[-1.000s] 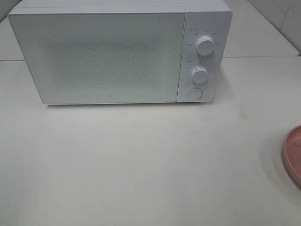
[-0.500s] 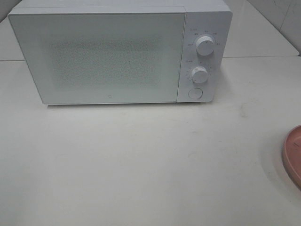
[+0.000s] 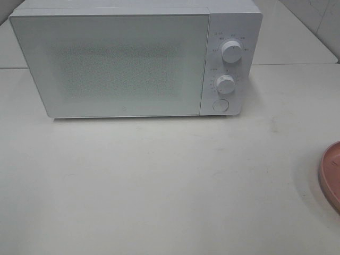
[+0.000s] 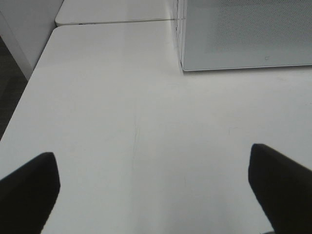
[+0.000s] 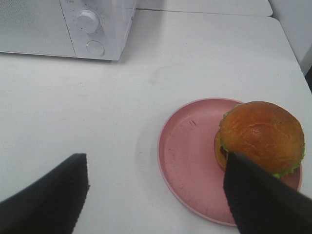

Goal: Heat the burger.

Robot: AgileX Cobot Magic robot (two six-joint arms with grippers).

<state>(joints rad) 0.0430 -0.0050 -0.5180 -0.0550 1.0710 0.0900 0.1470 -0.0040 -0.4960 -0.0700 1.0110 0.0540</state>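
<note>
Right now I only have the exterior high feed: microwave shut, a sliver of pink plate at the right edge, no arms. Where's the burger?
Observer: The right wrist view shows the burger sitting on the pink plate, off-centre, toward one side of it.
Operator: Is the right gripper on it?
Observer: No. The right gripper is open, its fingers spread wide with nothing between them; one finger overlaps the burger in the picture, contact unclear.
Operator: And the left one?
Observer: The left gripper is open too, above bare table, with the microwave and its closed door ahead of it.
</note>
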